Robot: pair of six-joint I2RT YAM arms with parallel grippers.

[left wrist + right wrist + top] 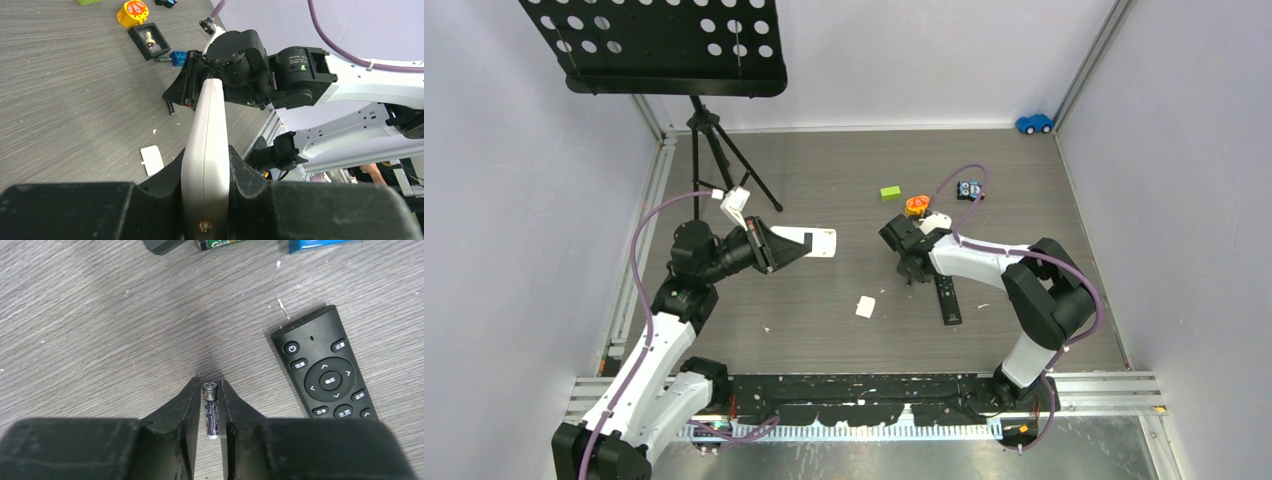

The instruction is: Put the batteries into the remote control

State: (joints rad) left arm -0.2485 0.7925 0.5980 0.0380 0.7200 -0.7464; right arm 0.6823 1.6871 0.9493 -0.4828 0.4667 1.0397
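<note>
**A:** Starting at the left, what is there?

**B:** The left gripper (206, 170) pinches a slim white plastic remote control (207, 115) by one end, its jaws pressed on the two flat faces. The remote is held off the table, with its free end towards the right arm. Near it, a small flat white plastic cover (865, 307) lies on the table by itself.

**A:** And the battery?

**B:** It is a thin dark cylindrical battery (211, 410) with a glossy wrap, fine print and a silver cap at the far end. It lies flat on the table, right between the right gripper's (210, 381) fingers. The jaws stand narrowly apart astride it. I cannot tell whether the pads press on it.

**A:** What is further right?

**B:** A black rectangular button-faced remote control (325, 365) lies face up near the battery and apart from it. A second battery with green lettering (222, 244) sits at the top edge of the right wrist view.

**A:** And the surface and the room?

**B:** The table is a grey wood-grain tabletop (824, 180), scattered with white flecks. Pale lilac walls (514, 200) close it in. At the back left is a black perforated music stand (664, 45), and in the back right corner a small blue toy car (1034, 123).
</note>
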